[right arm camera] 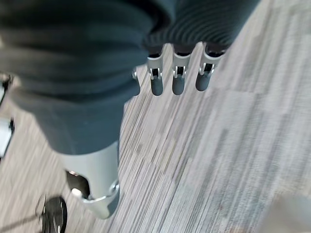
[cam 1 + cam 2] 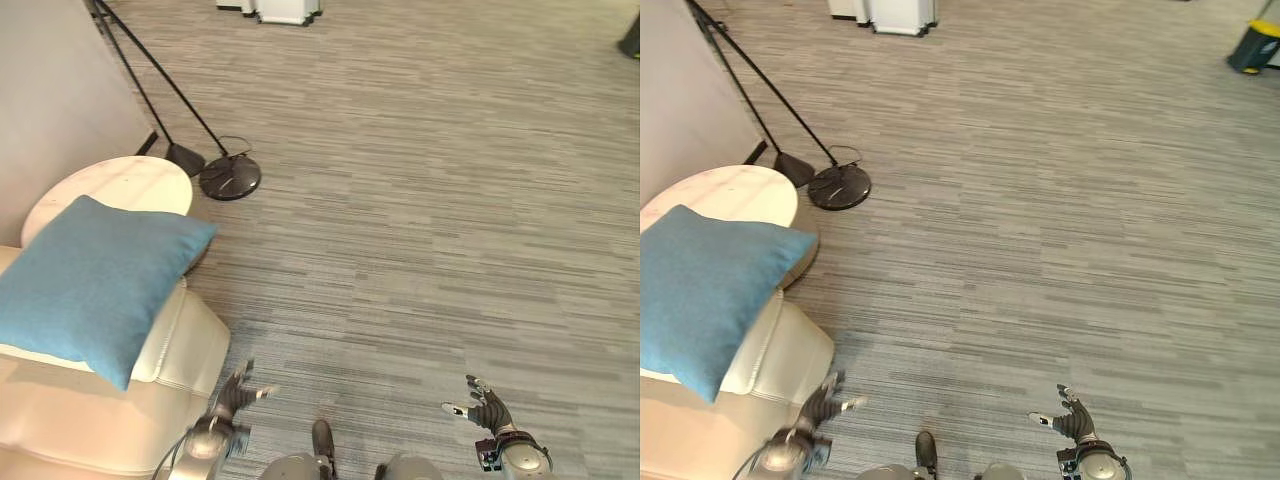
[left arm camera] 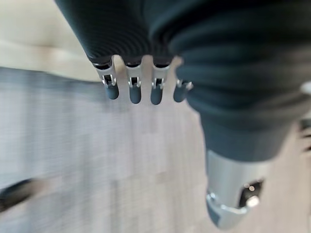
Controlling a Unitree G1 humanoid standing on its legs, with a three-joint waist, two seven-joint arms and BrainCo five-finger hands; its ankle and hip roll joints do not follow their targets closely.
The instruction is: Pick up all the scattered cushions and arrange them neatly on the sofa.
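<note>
Left eye view: blue cushion [image 2: 95, 280] on sofa [image 2: 110, 420]; left hand [image 2: 232, 398], right hand [image 2: 488, 412] splayed, apart.

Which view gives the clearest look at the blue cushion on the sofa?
The left eye view: the blue cushion shows nearly whole, lying on the cream sofa arm beside the round side table. The right eye view cuts its left edge off. The wrist views look at the carpet past each hand's fingers.

Blue cushion [image 2: 95, 280], tilted, on cream sofa [image 2: 100, 420] armrest
</note>
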